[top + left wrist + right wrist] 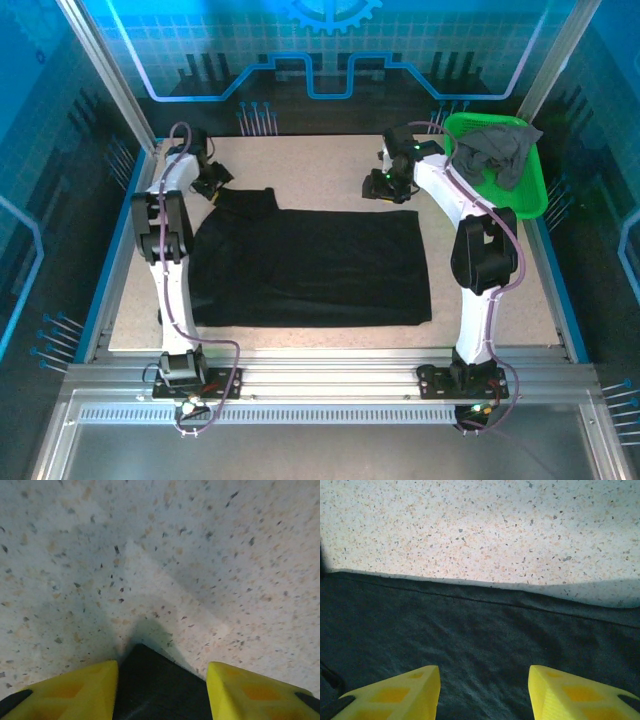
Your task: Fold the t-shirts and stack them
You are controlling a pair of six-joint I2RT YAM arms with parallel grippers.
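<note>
Lying flat across the middle of the speckled table [320,165], the black t-shirt [310,265] shows in the top external view as a wide dark rectangle, with a narrower part reaching toward the far left. The left gripper [212,182] hangs low over that far-left part, at the edge of the cloth. The right gripper [385,188] sits near the far right corner of the same shirt, just at its far hem. At the far right of the table stands the green basket [530,185], and the dark grey t-shirt [497,148] lies crumpled in it, draped partly over the rim.

In the left wrist view, the left gripper [161,666] points down at the table [200,555]. Its yellow fingers [75,690] stand apart, and a pointed corner of the black t-shirt [155,690] lies on the table in the gap between them. The cloth looks loose, not pinched.

In the right wrist view, the right gripper [484,669] hovers above the black t-shirt [470,630], whose seamed hem runs across the picture with bare table [470,525] beyond it. Its yellow fingers [395,695] are spread apart with nothing clamped between them, and the cloth beneath lies smooth.
</note>
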